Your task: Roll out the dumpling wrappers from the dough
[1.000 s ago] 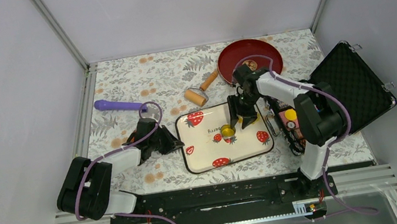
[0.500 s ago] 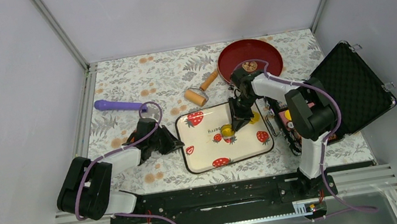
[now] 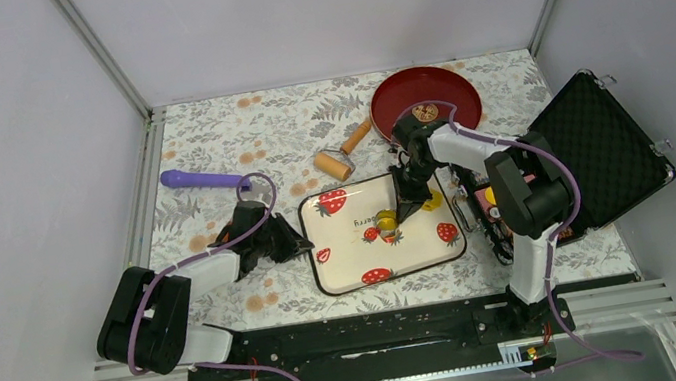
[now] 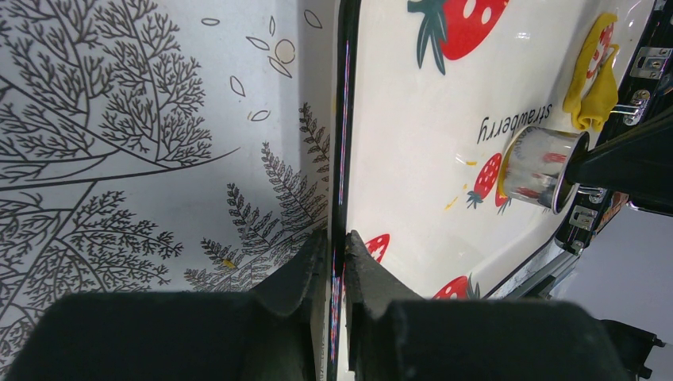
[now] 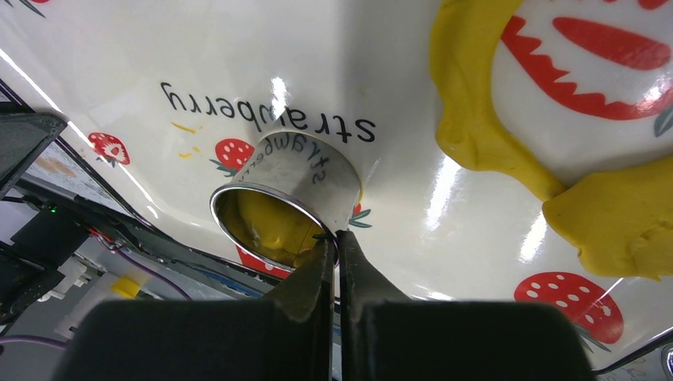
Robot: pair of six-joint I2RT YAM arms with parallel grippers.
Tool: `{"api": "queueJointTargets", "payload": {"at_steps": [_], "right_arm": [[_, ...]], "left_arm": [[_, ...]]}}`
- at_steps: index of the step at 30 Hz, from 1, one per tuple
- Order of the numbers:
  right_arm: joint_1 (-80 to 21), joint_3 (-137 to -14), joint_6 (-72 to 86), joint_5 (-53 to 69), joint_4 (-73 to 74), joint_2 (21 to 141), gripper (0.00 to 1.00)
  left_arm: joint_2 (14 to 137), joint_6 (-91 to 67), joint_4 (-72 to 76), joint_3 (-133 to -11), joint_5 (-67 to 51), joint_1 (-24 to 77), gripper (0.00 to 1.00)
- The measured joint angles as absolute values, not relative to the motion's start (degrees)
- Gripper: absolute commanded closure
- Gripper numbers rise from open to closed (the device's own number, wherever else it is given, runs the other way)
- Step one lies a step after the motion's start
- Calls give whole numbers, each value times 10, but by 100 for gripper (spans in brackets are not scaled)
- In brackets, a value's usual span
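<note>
1. Top view:
   - The tray [image 3: 352,254] is being gripped at its left rim by the left gripper [image 3: 305,248].
   - The right gripper [image 3: 402,211] is being held low over the middle of the tray, at the metal ring cutter [image 3: 385,223].
   - Yellow dough [image 3: 433,202] is being shown on the tray just right of that gripper, near the right rim.
   - A wooden-handled roller [image 3: 337,158], a purple stick [image 3: 201,180], a red pan [image 3: 444,84] and an open black case [image 3: 600,146] are being shown off the tray, around it on the floral cloth [image 3: 233,125].
2. Left wrist view:
   - The tray's dark rim is being clamped between the two fingers [image 4: 305,274], which are closed down to the thickness of the rim.
   - The cutter [image 4: 540,168] is being gripped at its far end by the black right gripper.
   - The dough [image 4: 591,75] is being shown beyond the cutter, apart from it.
3. Right wrist view:
   - The cutter's near rim is being pinched between the fingers [image 5: 313,274], which are fully closed on the thin wall.
   - Yellow dough is being shown inside the ring [image 5: 266,226]. Whether it is a cut disc cannot be told.
   - The remaining dough is being shown as a curved strip [image 5: 468,119] around a printed strawberry, joined to a thicker lump at the right.
</note>
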State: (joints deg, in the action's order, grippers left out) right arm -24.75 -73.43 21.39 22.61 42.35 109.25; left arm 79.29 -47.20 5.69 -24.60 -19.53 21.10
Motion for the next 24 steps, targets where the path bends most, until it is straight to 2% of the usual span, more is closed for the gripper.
{"api": "queueJointTargets", "payload": {"at_steps": [11,24], "right_arm": [[-248,-739,206,218,439,1087,100],[-248,-748,201,188,483,1013,100]], "left_arm": [[793,-472,57,-246,-195,211,100],[793,-472,57,-246,-196,211,100]]}}
